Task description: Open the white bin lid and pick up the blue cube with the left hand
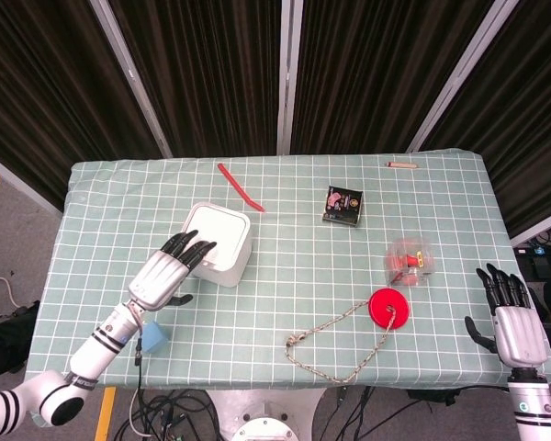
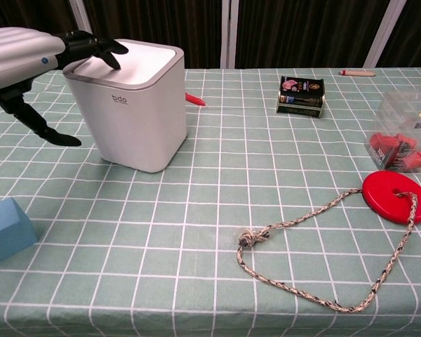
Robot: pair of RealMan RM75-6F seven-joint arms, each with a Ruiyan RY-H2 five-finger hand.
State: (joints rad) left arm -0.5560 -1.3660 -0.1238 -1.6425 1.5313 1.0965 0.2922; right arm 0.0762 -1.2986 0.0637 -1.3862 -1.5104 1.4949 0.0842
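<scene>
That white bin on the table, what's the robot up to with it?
The robot's left hand has its fingers at the near-left edge of the white bin lid, apparently to press it open; the lid looks closed. The blue cube it should pick up sits untouched on the checked tablecloth. The right hand is held open above the table's right edge.

The table wears a green cloth with a white grid. The white bin stands on its left half. A blue cube lies near the front edge, left of the bin. Behind the bin lies a red stick. Right of the bin sit a dark small box, a clear container holding what may be red clips, and a red disc on a looped rope. Far right at the back edge lies a crayon.
</scene>
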